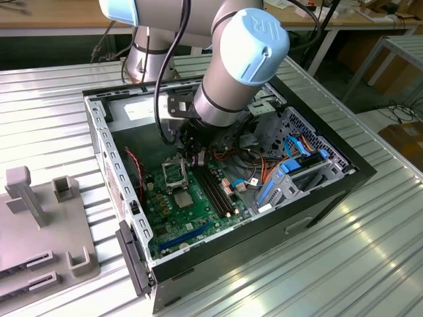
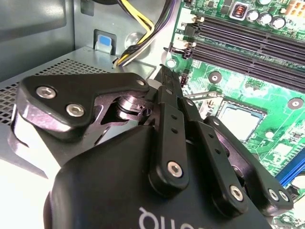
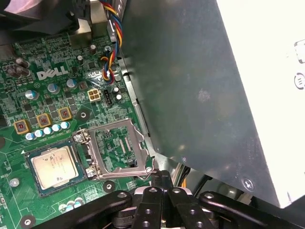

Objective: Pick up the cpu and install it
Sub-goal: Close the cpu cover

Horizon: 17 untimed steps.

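The cpu (image 1: 183, 199) is a small silver-grey square lying flat in its socket on the green motherboard (image 1: 192, 218); both wrist views show it too, cpu (image 3: 53, 165) and cpu (image 2: 240, 120). Right beside it the socket's metal frame (image 3: 116, 149) stands flipped open, with its dark centre showing. My gripper (image 3: 161, 180) hangs just off the far end of that frame, close to the power-supply box. Its black fingers (image 2: 167, 88) are pressed together with nothing between them. In the exterior view my gripper (image 1: 195, 157) sits low inside the case, under the arm's wrist.
The grey power-supply box (image 3: 205, 95) walls in one side. Coloured wire bundles (image 3: 112, 33) run along it. Long black memory slots (image 1: 215, 191) lie beside the socket, and a blue drive cage (image 1: 291, 173) stands further right. A grey fixture (image 1: 39, 224) sits outside the case.
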### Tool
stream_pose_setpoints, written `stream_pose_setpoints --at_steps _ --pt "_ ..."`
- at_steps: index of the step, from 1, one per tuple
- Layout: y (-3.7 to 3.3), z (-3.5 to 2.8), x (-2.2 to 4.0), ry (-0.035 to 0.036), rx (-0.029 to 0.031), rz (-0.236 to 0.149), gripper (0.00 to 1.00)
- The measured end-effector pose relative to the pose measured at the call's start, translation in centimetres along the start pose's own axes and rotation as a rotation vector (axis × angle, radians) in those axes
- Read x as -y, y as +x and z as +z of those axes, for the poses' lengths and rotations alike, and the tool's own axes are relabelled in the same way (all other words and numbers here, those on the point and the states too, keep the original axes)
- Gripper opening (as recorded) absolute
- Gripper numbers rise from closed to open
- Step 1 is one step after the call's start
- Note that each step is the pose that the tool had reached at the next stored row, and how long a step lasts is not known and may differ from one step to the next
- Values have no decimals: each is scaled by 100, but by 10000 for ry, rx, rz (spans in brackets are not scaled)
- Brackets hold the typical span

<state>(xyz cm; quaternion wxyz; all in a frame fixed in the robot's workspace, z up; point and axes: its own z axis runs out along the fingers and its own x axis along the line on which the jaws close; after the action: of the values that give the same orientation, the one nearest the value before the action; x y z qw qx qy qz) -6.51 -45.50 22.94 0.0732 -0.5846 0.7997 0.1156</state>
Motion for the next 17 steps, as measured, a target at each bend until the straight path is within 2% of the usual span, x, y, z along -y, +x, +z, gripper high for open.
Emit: stream_pose_setpoints --at_steps 10,14,17 --pt "-5 -35 -14 29 -93 0 11" --pt "-7 -43 -16 61 -189 1 11" --pt "-9 -50 -17 90 -286 1 11"
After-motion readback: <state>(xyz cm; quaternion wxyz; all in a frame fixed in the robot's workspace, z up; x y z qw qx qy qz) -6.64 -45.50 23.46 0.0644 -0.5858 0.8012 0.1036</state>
